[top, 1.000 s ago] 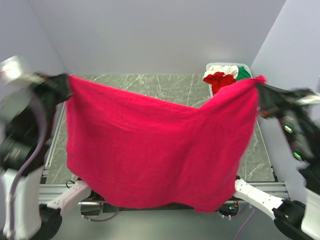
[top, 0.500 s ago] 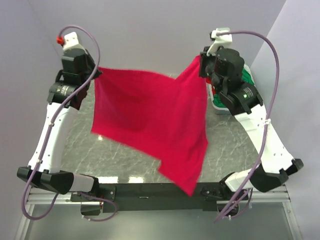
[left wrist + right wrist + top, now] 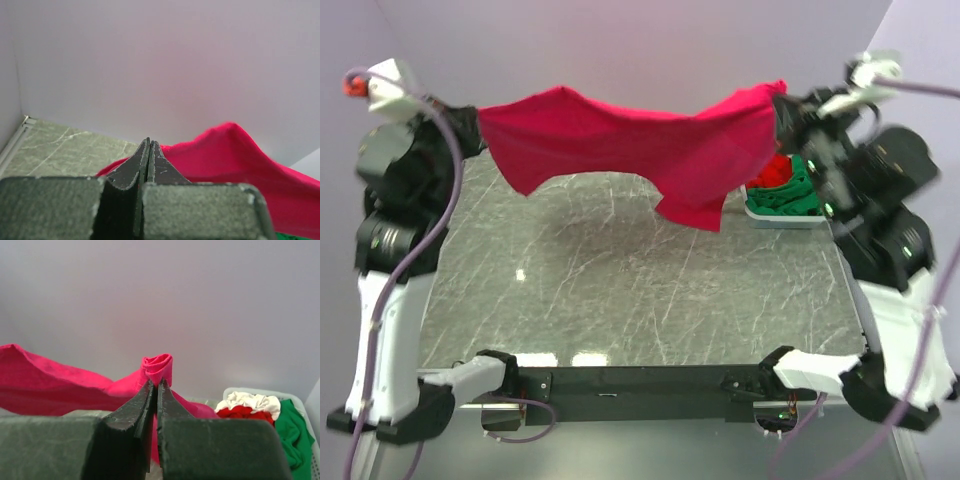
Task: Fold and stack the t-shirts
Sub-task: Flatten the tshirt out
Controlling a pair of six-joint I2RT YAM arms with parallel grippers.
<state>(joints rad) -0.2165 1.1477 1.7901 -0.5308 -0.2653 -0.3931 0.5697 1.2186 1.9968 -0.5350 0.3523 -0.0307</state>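
A large crimson-red t-shirt point(image 3: 640, 150) hangs stretched in the air between my two grippers, high over the far half of the marble table. My left gripper point(image 3: 478, 128) is shut on its left corner; in the left wrist view point(image 3: 149, 142) the cloth point(image 3: 235, 155) runs off to the right. My right gripper point(image 3: 782, 100) is shut on its right corner; in the right wrist view point(image 3: 155, 382) a rolled bit of cloth point(image 3: 159, 367) sticks out above the tips. The shirt sags in the middle, and a flap point(image 3: 695, 200) hangs lower at the right.
A white slotted basket point(image 3: 775, 213) stands at the far right of the table, holding green point(image 3: 795, 192), red point(image 3: 775, 170) and white point(image 3: 248, 402) shirts. The grey marble table top point(image 3: 620, 280) lies below. Lilac walls close in on the back and sides.
Both arms have swung the crimson shirt a little farther back. It now hangs stretched wide over the far edge, with the grippers farther apart than half a second ago.
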